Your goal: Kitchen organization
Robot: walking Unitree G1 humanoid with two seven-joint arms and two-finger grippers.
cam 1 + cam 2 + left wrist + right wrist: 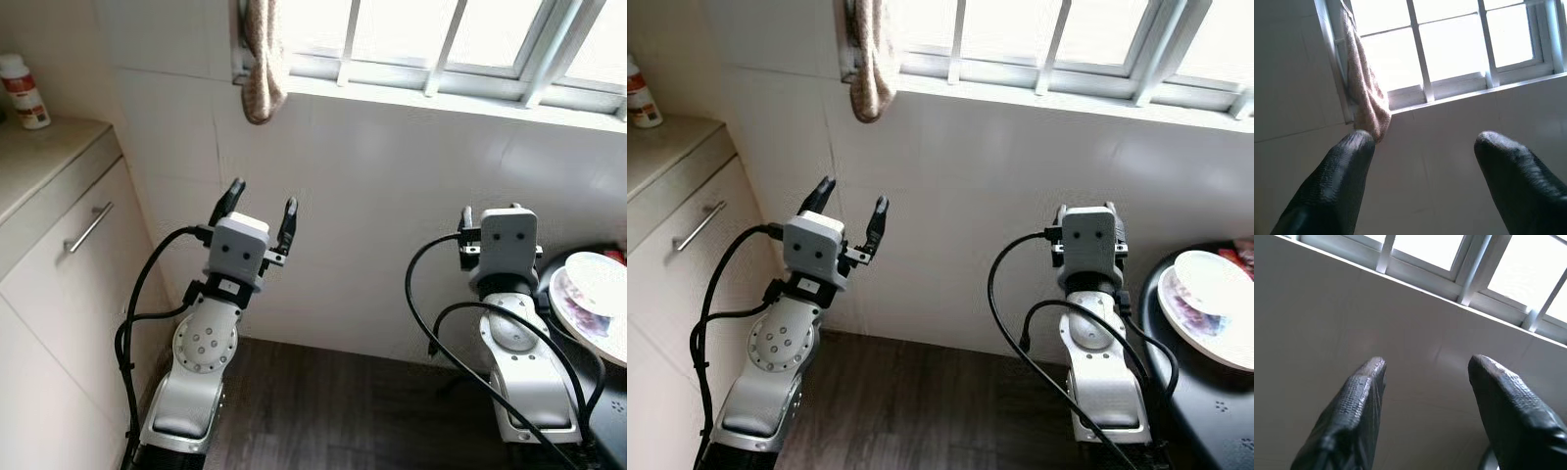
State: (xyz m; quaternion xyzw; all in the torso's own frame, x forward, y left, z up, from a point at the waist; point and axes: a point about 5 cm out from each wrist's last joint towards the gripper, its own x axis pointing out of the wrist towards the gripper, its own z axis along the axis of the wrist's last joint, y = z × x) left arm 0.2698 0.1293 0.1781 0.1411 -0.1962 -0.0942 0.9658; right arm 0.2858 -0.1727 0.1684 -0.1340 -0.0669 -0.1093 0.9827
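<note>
Silver arms (201,343), black cables, black pincers (261,208)

**Cloth on the window, plate at the right**

A beige cloth (263,61) hangs limp from the window frame's corner, above and just beyond the left gripper (262,209). A white plate (1212,305) with smeared residue lies flat on a dark table, just right of the right gripper (1087,217).

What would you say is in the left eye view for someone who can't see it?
Two silver robot arms reach toward a white tiled wall under a barred window; the left pincer is open and holds nothing. A brownish cloth hangs at the window's left corner. A bottle stands on the counter at left, and a plate sits on a dark table at right.
</note>
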